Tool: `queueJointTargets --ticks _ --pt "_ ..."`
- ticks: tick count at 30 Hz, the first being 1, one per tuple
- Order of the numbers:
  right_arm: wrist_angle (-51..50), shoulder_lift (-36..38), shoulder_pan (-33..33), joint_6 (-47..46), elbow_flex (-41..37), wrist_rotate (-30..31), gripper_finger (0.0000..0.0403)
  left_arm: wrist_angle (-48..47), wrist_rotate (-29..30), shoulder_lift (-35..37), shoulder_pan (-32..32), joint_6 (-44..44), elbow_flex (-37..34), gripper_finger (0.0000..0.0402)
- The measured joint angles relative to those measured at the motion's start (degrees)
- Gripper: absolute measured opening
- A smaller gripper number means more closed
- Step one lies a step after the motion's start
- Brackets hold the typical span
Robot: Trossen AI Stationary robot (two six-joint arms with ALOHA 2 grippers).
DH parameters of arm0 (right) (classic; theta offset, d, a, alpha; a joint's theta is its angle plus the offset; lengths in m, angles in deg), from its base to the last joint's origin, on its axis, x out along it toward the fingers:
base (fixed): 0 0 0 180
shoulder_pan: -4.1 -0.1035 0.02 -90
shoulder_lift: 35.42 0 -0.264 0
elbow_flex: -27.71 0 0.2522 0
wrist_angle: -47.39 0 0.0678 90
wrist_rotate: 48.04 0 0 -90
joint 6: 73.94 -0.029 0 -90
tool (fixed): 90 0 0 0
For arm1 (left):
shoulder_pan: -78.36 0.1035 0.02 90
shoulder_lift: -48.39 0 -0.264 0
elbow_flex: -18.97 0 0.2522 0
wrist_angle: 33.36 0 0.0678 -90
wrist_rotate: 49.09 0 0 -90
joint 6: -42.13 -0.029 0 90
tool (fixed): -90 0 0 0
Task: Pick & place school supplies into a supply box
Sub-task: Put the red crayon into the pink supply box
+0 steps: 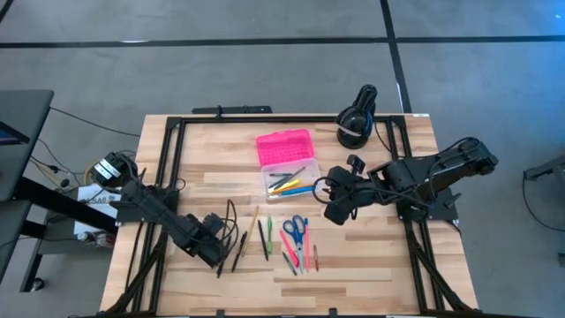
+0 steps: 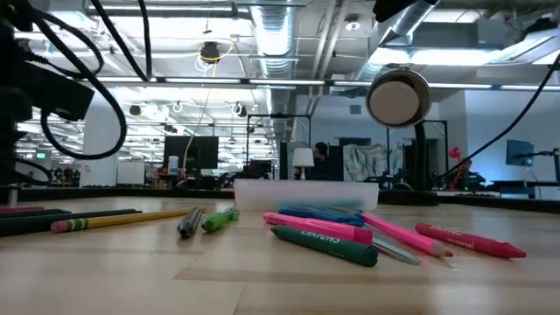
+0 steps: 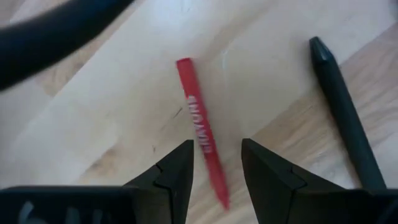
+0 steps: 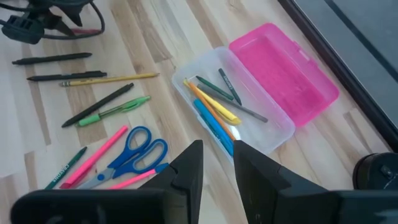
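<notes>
The supply box lies open at the table's middle, its pink lid (image 1: 284, 146) flat beyond the clear base (image 1: 291, 183), which holds several pens (image 4: 214, 102). Nearer lie blue-handled scissors (image 1: 296, 228), pink and green pens (image 1: 287, 249), a yellow pencil (image 1: 254, 225) and dark pens (image 1: 237, 247). My left gripper (image 1: 216, 256) points down at the left of these, open, its fingers (image 3: 177, 168) on either side of a red crayon (image 3: 200, 127) lying flat on the wood. My right gripper (image 1: 335, 208) hangs above the table beside the box, open with nothing between its fingers (image 4: 189, 165).
A black lamp (image 1: 357, 115) stands at the far right of the table, its round head (image 2: 398, 98) showing in the low view. Dark frame rails (image 1: 168, 159) run along the table's edges. A dark pen (image 3: 345, 118) lies close beside the red crayon.
</notes>
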Motion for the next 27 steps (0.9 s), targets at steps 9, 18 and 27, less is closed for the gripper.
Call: queueJointTargets --ticks 9,18,27 --pt "0.2 0.0 -0.1 -1.6 0.0 -0.1 0.0082 5.2 -4.8 0.7 2.8 -2.0 -4.4 0.013" --pt "0.2 0.0 -0.1 -2.5 0.0 -0.1 0.0082 5.8 -6.5 0.7 4.8 -5.0 -4.6 0.0083" --pt "0.2 0.0 -0.1 -3.0 0.0 -0.1 0.0082 5.8 -7.1 0.7 6.1 -8.7 -4.6 0.0014"
